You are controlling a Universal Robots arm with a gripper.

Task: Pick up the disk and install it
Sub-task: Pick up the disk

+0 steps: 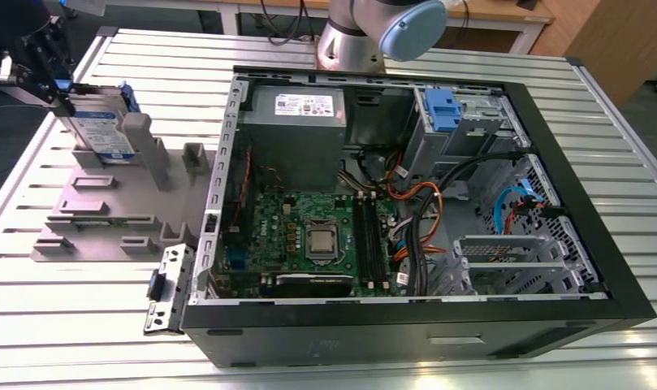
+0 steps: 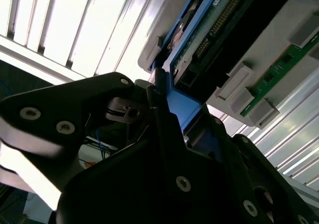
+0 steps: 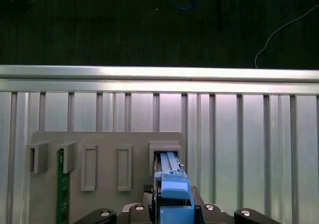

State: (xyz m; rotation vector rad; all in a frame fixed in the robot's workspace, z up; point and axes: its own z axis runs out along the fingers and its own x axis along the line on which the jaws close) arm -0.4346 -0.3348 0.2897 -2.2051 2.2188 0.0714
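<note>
The flat silver rectangular disk (image 1: 98,130) in its blue plastic carrier is clamped at its handle end by the black gripper (image 2: 182,112), upright in the grey slotted plastic holder (image 1: 101,207) just beneath it.

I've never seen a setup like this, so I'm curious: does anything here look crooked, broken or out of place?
Nothing stands out. The disk stands upright in the grey holder, with the gripper closed on its blue handle end. The computer case lies open, its cables loose but inside.
</note>
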